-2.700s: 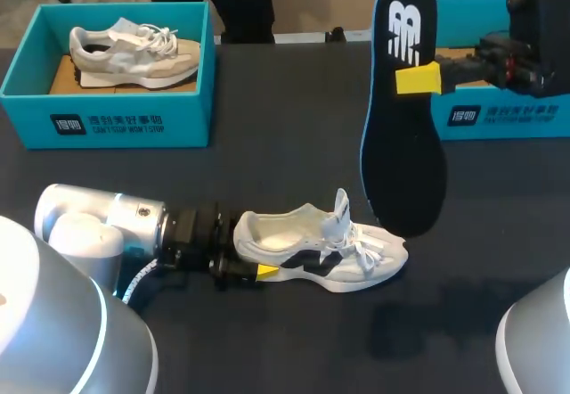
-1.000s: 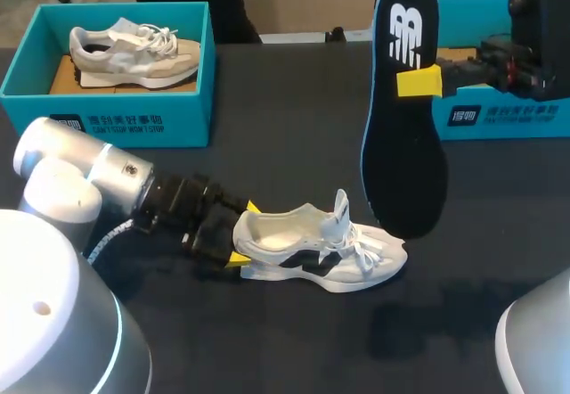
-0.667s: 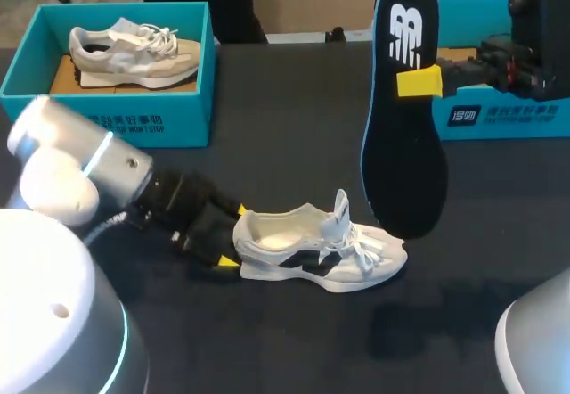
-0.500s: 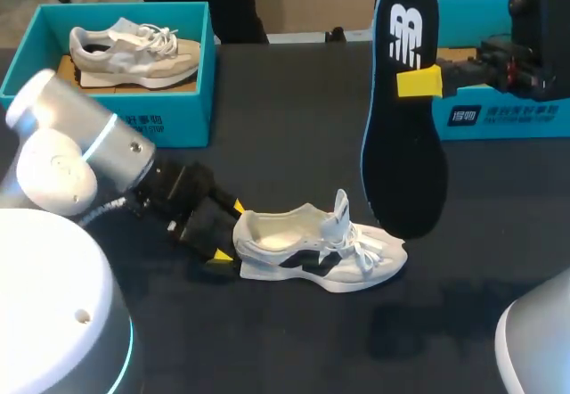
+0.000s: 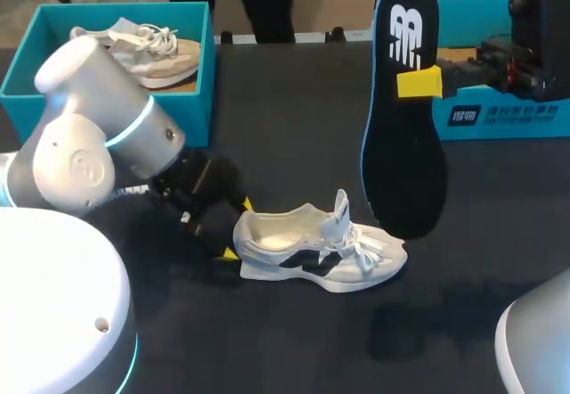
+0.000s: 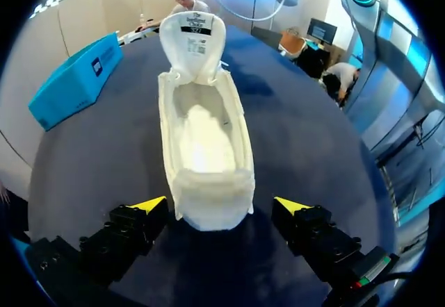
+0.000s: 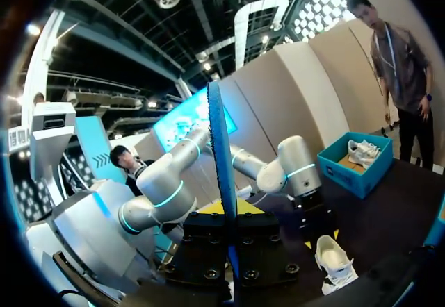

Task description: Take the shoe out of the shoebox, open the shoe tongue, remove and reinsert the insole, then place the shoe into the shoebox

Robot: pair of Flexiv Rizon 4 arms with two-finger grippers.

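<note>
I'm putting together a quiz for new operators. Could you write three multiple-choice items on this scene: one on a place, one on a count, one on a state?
1. Where is the white shoe?
A in a box
B on the table
C held in the air

2. How many blue-green boxes are on the table?
A one
B two
C three

3. How is the left hand?
A open at the shoe's heel
B shut on the insole
C out of view

Answers:
1 B, the shoe lies on the dark table top.
2 B, the left box holds a beige shoe, and the right box stands behind the right hand.
3 A, its fingers are spread wider than the heel. It is the right hand that grips the insole.
</note>
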